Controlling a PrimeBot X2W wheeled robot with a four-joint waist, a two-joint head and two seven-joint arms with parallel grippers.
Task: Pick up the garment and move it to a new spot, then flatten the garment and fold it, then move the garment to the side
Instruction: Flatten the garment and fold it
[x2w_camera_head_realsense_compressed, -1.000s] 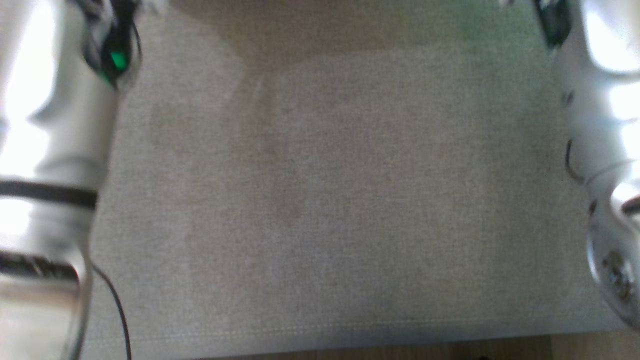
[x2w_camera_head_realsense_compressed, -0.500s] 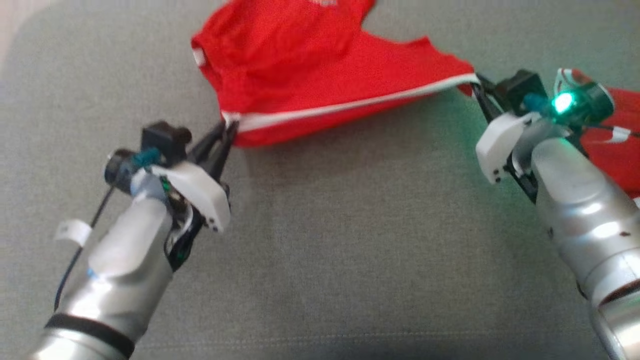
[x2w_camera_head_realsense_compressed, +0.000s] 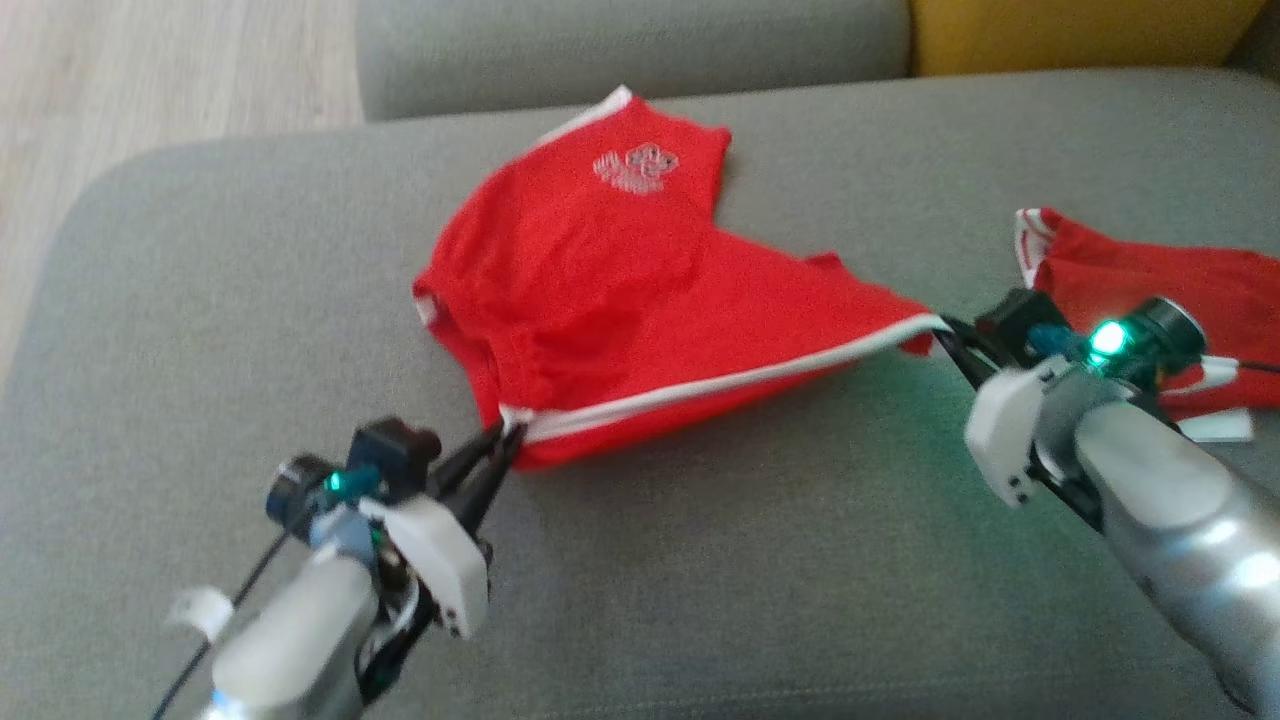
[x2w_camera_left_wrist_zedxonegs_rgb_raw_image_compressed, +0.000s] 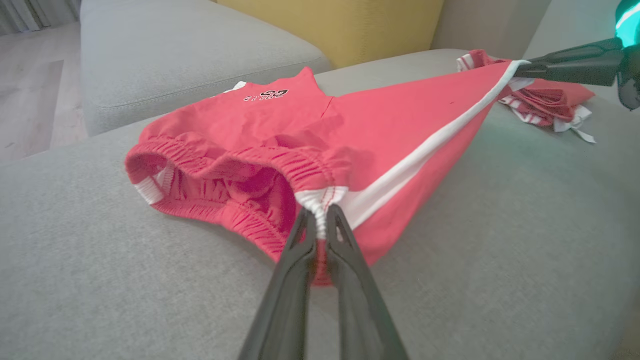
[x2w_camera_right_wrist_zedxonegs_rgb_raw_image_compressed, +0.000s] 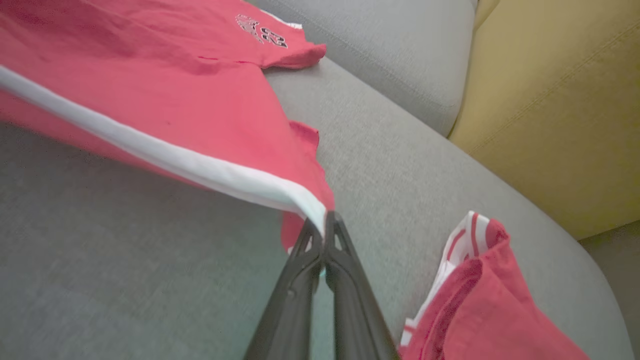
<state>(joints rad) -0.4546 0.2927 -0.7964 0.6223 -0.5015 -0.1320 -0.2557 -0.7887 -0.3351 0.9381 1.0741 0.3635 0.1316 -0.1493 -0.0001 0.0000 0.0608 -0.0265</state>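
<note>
Head view: grey sofa seat (x2w_camera_head_realsense_compressed: 750, 580) takes up most of the frame; both arms reach in from the lower corners.
Sofa back: grey cushion (x2w_camera_head_realsense_compressed: 620, 50) along the far edge, with a yellow cushion (x2w_camera_head_realsense_compressed: 1060, 35) next to it on the robot's right.
Floor: pale wood (x2w_camera_head_realsense_compressed: 150, 80), far left, past the sofa's rounded corner.
Garment: red shorts (x2w_camera_head_realsense_compressed: 620, 300), mid-seat. The far part lies on the sofa; the near edge is lifted and stretched taut between the two grippers.
Second garment: red piece with white trim (x2w_camera_head_realsense_compressed: 1150, 275), bunched on the seat just behind the right gripper and apart from the shorts.
Left gripper (x2w_camera_head_realsense_compressed: 505, 435): jaws clenched on the white patch of the waistband; left wrist view (x2w_camera_left_wrist_zedxonegs_rgb_raw_image_compressed: 320, 215) shows the cloth pinched at the tips.
Right gripper (x2w_camera_head_realsense_compressed: 950, 335): jaws clenched on the hem end of the stripe; right wrist view (x2w_camera_right_wrist_zedxonegs_rgb_raw_image_compressed: 325, 220) confirms it.
Waistband (x2w_camera_left_wrist_zedxonegs_rgb_raw_image_compressed: 225, 160): gathered elastic, with the opening gaping toward the left wrist camera.
White stripe (x2w_camera_head_realsense_compressed: 720, 385): runs straight from one grip to the other.
Logo (x2w_camera_head_realsense_compressed: 635, 165): small print on the far leg, lying flat; too blurred to read.
Green lamp (x2w_camera_head_realsense_compressed: 1105, 340): lit, on the right wrist.
</note>
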